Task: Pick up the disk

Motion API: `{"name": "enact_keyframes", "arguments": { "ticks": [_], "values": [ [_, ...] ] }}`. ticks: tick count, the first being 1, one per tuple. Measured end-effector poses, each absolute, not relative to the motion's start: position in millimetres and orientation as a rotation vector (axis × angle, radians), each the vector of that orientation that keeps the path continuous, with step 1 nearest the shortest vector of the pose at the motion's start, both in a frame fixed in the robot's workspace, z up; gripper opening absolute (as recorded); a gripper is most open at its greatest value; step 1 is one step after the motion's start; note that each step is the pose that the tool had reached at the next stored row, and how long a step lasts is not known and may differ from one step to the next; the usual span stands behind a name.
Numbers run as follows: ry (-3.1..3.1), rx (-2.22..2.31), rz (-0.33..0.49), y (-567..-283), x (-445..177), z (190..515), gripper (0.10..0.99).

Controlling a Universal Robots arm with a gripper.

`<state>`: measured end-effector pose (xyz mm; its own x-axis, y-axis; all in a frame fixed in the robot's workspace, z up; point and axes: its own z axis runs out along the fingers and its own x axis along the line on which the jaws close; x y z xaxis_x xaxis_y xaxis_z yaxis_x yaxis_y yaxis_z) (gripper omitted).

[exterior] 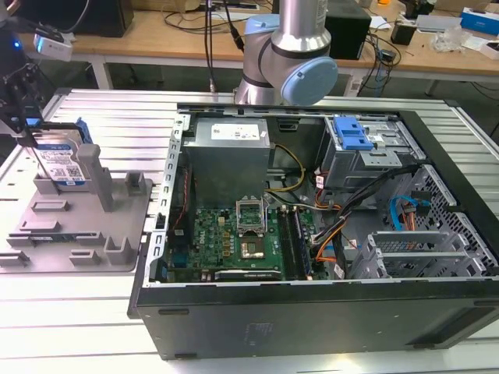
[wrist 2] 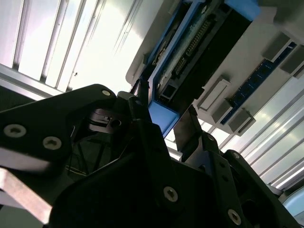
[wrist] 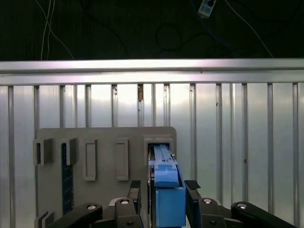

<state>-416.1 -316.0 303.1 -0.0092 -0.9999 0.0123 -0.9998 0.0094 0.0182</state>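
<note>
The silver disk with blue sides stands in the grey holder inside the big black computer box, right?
Not quite. The flat silver-metal disk with blue side rails does stand in the grey plastic holder, but the holder sits outside the open black computer case, on the slatted metal table at the exterior view's left.

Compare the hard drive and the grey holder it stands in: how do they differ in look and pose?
The hard drive stands upright on its edge; the grey holder lies flat on the table. The drive is silver metal with a white-and-blue label and blue rails; the holder is plain grey plastic. Both sit outside the computer case.
</note>
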Motion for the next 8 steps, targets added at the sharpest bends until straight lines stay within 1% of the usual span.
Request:
{"name": "enact_keyframes", "arguments": {
  "ticks": [8],
  "values": [
    [-2.216,2.196,-0.007,-316.0,-416.1,301.0,0.482]
  ]
}}
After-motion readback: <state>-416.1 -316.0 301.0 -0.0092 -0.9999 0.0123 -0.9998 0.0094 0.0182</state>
